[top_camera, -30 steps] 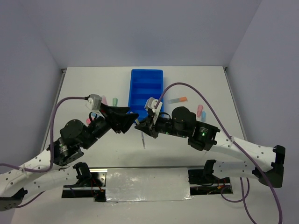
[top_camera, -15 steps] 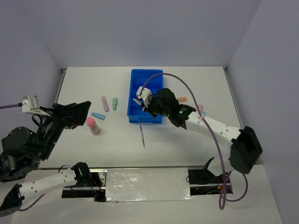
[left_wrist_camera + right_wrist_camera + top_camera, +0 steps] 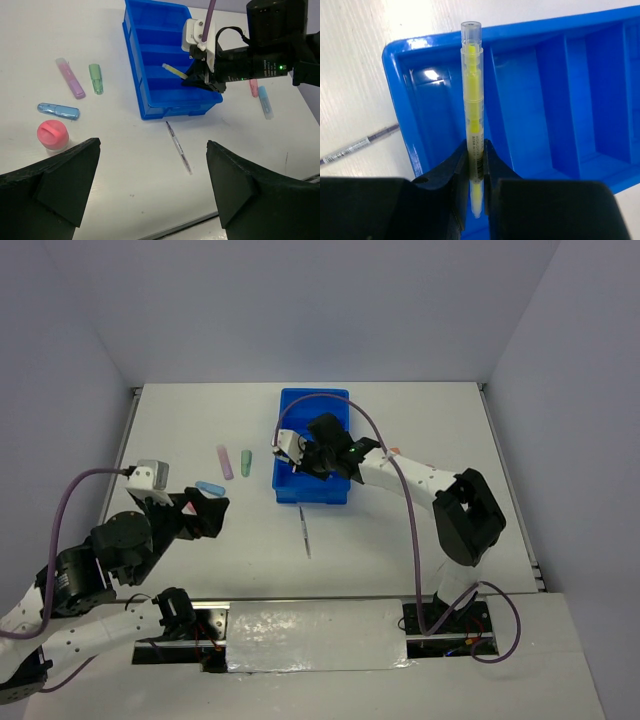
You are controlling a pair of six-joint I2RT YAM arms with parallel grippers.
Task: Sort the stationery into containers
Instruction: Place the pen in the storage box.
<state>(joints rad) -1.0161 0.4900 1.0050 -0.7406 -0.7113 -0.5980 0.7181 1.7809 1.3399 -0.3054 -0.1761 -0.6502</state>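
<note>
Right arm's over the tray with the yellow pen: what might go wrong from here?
1. The right pincer grips the yellow pen near one end, and its far tip seems to reach the rim of the blue tray; released here it may bridge a wall or bounce out.
2. The thin grey pen lies flat on the table close to the tray's near wall, likely awkward to pinch.

A matte white table (image 3: 420, 415) lies beneath the left fingers (image 3: 60, 190), boxed by plain pale grey walls (image 3: 300, 300) beyond them and to either side. Light is soft and even; a silvery strip (image 3: 315, 635) sits at the table's near edge.
</note>
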